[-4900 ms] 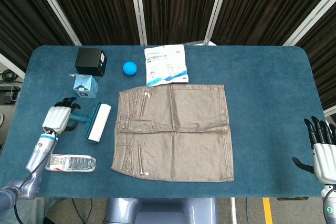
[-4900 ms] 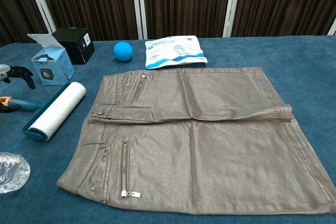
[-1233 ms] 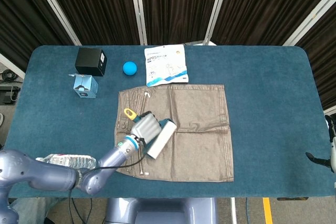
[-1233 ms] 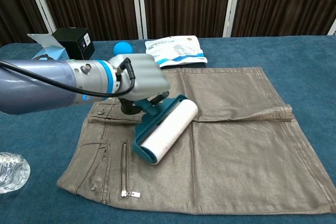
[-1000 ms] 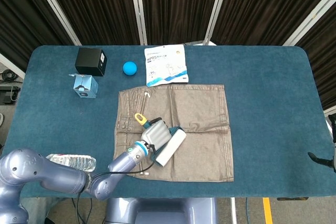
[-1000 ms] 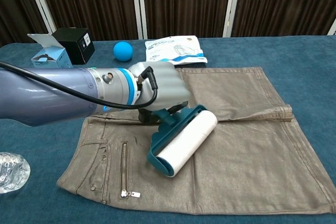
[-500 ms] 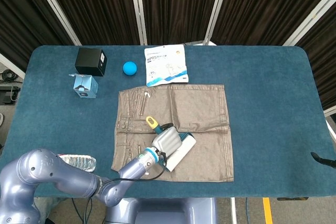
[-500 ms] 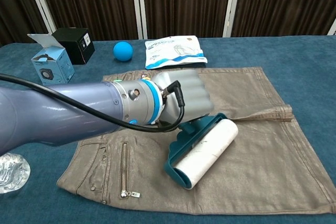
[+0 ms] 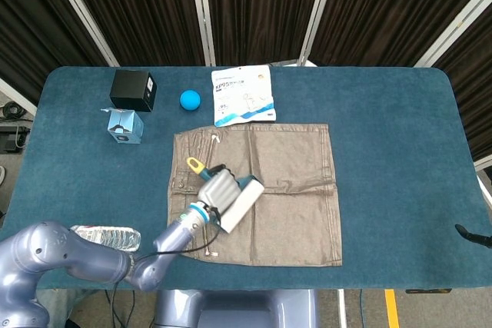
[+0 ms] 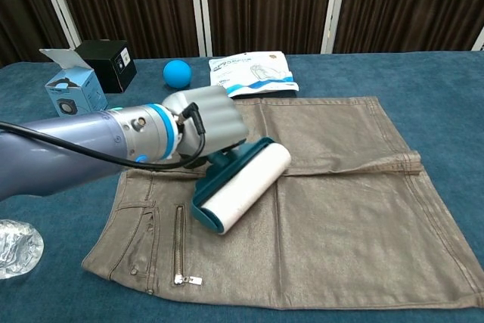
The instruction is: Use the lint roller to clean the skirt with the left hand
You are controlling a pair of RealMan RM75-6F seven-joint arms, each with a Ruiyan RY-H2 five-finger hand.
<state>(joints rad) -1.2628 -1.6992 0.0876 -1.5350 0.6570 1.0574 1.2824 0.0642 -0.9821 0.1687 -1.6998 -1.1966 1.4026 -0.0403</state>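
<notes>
Dark curtains with pale upright bars hang behind a blue table [image 9: 400, 128] [image 10: 446, 104]. At its near left edge lies a clear bottle [image 9: 106, 237] [image 10: 17, 247] on its side. Further back on the left stand a light blue box [image 9: 124, 126] [image 10: 74, 90] with its flap open and, just behind it, a black box [image 9: 133, 91] [image 10: 110, 63]. A blue ball [image 9: 190, 99] [image 10: 177, 73] rests to the right of the black box, and next to that lies a white mask packet [image 9: 244, 96] [image 10: 252, 74], whose near edge touches the far hem of the skirt.

The skirt [image 9: 288, 190] [image 10: 355, 209], a brownish-grey one with zips on its left side, lies spread flat in the middle of the table. The left hand [image 9: 216, 189] [image 10: 208, 122] reaches in from the near left over the skirt's left half and grips the teal handle of the roller [image 9: 241, 203] [image 10: 243, 185]. The roller's white drum lies slantwise on the fabric, near the skirt's middle crease. An orange-tipped end of the handle sticks out behind the hand in the head view.

At the far right edge of the head view only a small dark piece shows, the right hand's thumb; the rest of the hand is out of sight.
</notes>
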